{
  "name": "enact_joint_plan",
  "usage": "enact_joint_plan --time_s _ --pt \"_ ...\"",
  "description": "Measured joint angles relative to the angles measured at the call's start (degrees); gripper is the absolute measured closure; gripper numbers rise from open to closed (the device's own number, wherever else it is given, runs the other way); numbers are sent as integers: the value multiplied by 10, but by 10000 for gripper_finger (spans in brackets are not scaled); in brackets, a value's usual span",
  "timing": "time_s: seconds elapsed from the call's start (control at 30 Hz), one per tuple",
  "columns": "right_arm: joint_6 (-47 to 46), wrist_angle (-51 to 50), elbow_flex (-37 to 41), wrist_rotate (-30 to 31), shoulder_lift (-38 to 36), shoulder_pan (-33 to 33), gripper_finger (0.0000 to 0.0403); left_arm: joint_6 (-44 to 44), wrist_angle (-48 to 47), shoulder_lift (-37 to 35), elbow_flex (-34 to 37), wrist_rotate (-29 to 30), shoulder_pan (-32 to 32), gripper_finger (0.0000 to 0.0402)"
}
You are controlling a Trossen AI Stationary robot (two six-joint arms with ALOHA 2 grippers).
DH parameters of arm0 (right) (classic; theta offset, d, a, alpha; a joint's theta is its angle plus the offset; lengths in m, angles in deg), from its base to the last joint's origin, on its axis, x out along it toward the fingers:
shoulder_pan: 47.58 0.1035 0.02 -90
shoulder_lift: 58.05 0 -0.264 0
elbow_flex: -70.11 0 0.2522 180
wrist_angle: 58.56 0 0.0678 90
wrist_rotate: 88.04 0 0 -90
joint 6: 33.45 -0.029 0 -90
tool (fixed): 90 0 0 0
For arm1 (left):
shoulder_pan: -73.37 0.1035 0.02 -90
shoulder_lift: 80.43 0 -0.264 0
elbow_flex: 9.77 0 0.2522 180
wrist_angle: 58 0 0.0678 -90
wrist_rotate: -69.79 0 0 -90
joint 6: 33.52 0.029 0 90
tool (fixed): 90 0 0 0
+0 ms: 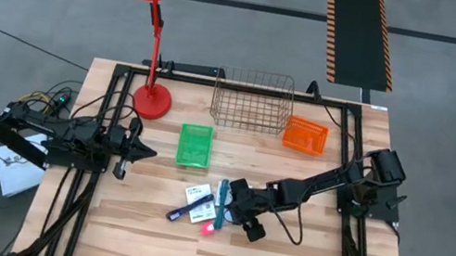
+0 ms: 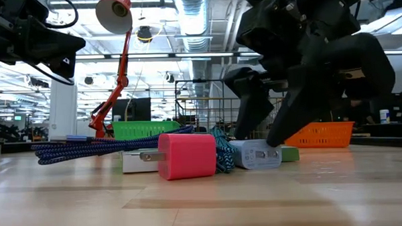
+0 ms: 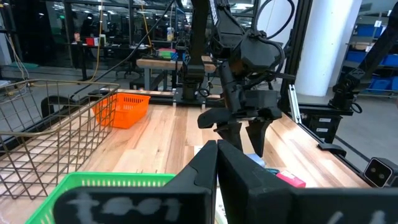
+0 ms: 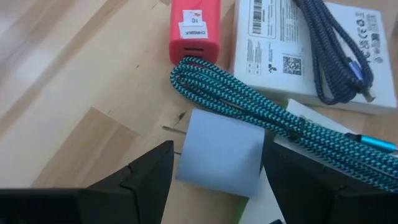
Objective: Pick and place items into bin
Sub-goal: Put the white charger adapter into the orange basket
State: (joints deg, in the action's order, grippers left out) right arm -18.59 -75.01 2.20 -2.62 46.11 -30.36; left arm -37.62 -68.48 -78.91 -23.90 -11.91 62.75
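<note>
The items lie in a small heap near the table's middle front. They are a pink-red charger block (image 4: 194, 31), a coiled teal braided cable (image 4: 249, 106), a pale grey-blue block (image 4: 221, 152), and a white printed card (image 4: 280, 43) with a dark blue braided cable (image 4: 333, 50) lying across it. My right gripper (image 4: 217, 186) is open and slants down over the heap (image 1: 211, 212). Its fingers stand on either side of the grey-blue block (image 2: 256, 153), which rests on the table beside the teal cable. My left gripper (image 1: 131, 152) waits shut at the table's left, held level.
A green bin (image 1: 195, 144) sits behind the heap. A wire basket (image 1: 252, 100) and an orange basket (image 1: 305, 135) stand at the far edge. A red desk lamp (image 1: 151, 96) stands at the far left. Bare wood lies in front of the heap.
</note>
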Motion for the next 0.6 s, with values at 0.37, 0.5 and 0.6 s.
enact_joint_plan --time_s 0.37,0.5,0.6 --pt "-29 -4 0 -30 1 -10 163 0 0 0 0 0 0 401" --pt "-29 -5 0 -31 1 -13 163 0 0 0 0 0 0 401" --pt "-29 -5 0 -31 1 -13 163 0 0 0 0 0 0 401"
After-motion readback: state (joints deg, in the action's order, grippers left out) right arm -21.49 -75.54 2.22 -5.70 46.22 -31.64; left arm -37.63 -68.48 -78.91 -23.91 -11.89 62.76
